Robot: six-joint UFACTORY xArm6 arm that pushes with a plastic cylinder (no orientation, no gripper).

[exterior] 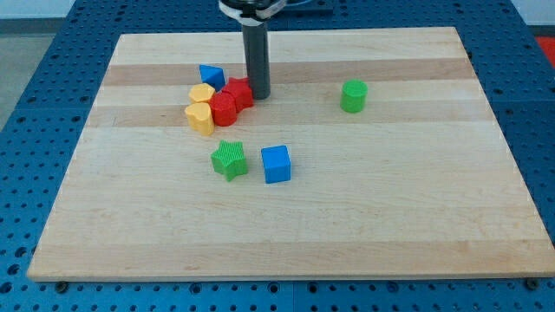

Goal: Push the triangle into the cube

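Table (416, 225): pale wood board, carries all blocks. Arm ends in dark rod, no pincer on it, nothing held. My tip (259, 95) rests on table touching right side of red block (239, 91), view's upper left. Cluster packed there: second red block (224, 109), two yellow blocks (200, 94) (199, 118), blue triangle (211, 75) at top. Blue cube (277, 164) lies well below, beside green star (230, 159). Green cylinder (353, 95) apart, right. Judgement: tip on wrong side; must go round above triangle to push down-right.

One cam, high front angle, looks down over whole wooden board (286, 234), mid-range.
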